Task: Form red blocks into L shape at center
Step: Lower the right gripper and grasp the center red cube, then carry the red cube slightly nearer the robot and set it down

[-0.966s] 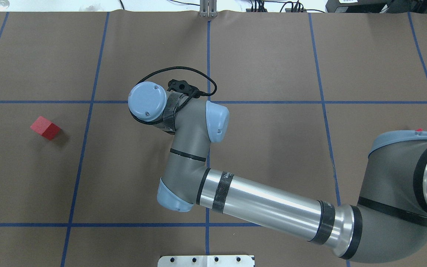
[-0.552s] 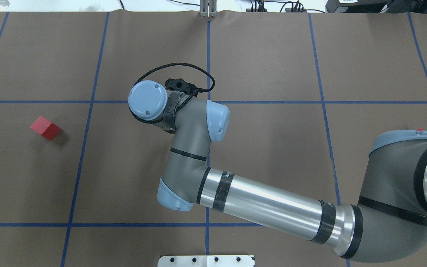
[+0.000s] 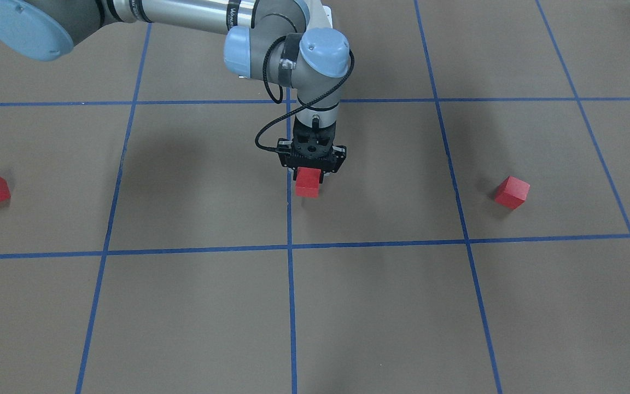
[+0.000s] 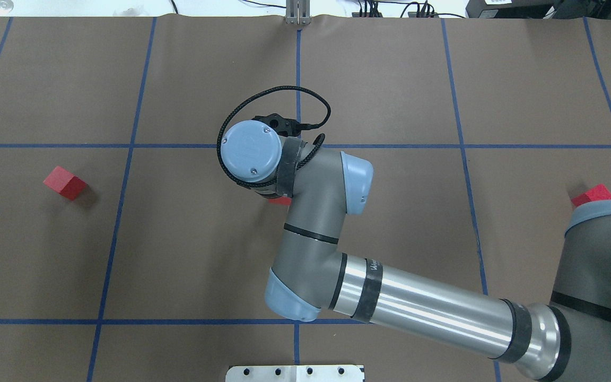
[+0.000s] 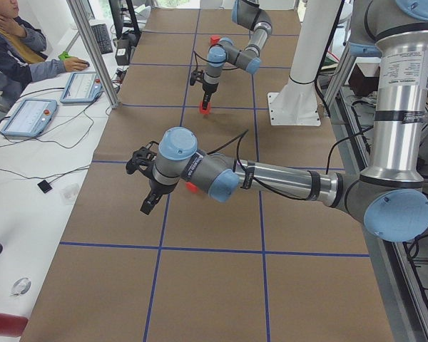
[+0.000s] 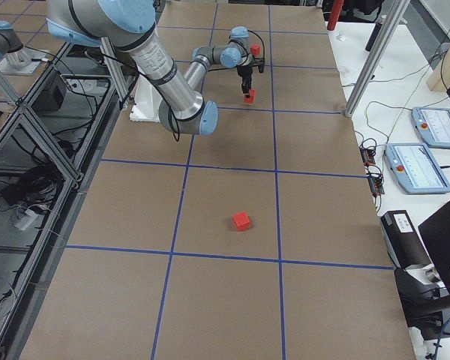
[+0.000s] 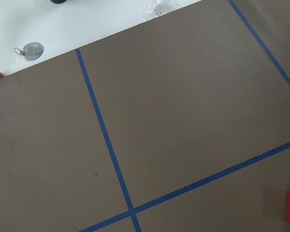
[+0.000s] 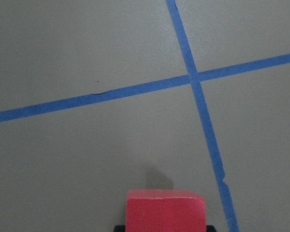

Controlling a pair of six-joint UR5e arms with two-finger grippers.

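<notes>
Overhead exterior view: the table [image 4: 390, 79], brown paper gridded in blue tape, was the largest item. The right arm [image 4: 422, 305] reached across it from the robot's right as far as the middle line [image 4: 298, 79]. The left arm [image 5: 285, 182] appeared only in the exterior left view, over the table's left part. The left gripper [image 5: 148, 201] pointed down above bare paper. Its jaws stood wide apart.

The right gripper [image 3: 308, 175] pointed straight down and was closed narrowly on the held block [image 3: 308, 187], pressing two opposite side faces. The cube protruded below the fingertips, directly under the gripper body and square to it. It was just beside the middle line, on the robot's left of it. Whether it touched the paper or hung just above it could not be determined. The right wrist view showed a small shadow close by.

The left block [image 4: 65, 183] lay well apart toward the robot's left, askew to the grid. The right block [image 4: 592, 195] lay well apart toward the robot's right, partly hidden by the arm. None of the three touched another.

Assessment: the blocks appeared light, rigid and matte, so unlikely to slip or to mark. Each is best taken on two parallel side faces, jaws square to them, particularly the askew one.
</notes>
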